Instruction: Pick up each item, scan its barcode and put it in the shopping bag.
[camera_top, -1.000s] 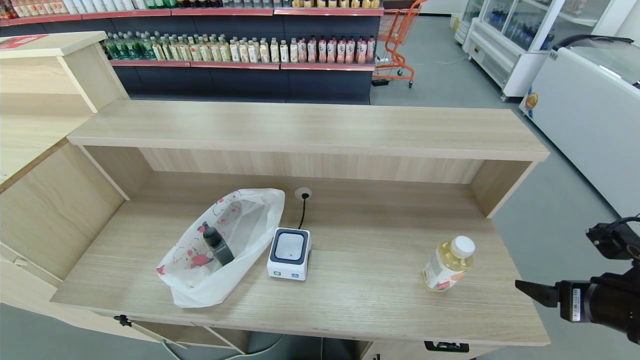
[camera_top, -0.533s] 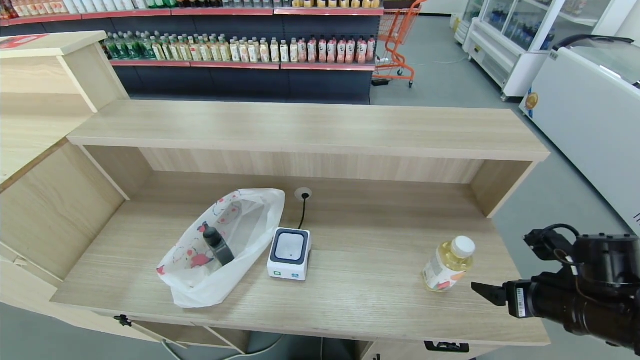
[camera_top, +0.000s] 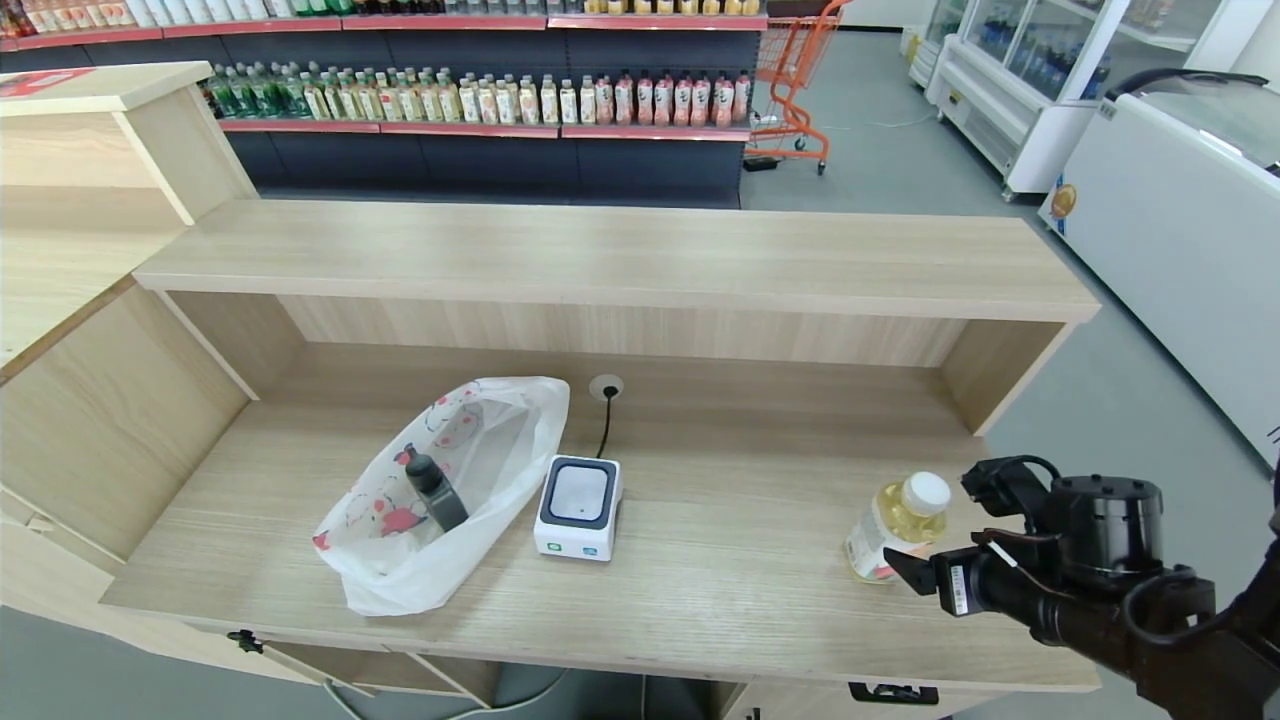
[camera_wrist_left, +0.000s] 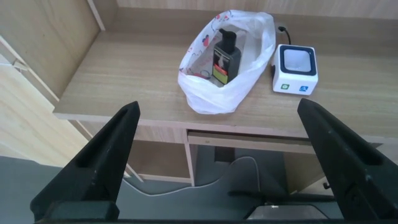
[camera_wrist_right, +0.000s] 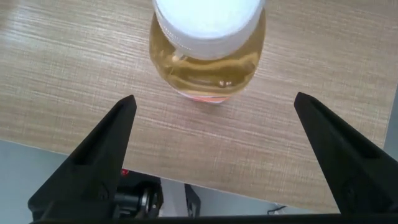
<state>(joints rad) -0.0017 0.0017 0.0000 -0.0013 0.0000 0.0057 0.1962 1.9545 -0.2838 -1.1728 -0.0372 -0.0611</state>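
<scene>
My left pincer (camera_wrist_left: 217, 104) hangs wide open, holding nothing, out beyond the near edge of the pale wooden counter (camera_top: 720, 560). At lower left of the head view lies the white plastic shopping bag with red print (camera_top: 400, 585), its mouth open and a dark pump bottle (camera_top: 435, 490) already inside. Just right of it sits the white square barcode scanner with a dark-rimmed window (camera_top: 579, 507).

At lower right stands the clear plastic bottle of yellow liquid with a white cap (camera_top: 895, 530), upright. My right pincer (camera_wrist_right: 355, 182) is spread wide just short of it, not touching.

I judge it full, fairly heavy, smooth and a little squashy. I would take it mid-body, below the shoulder, leaving the label free.
</scene>
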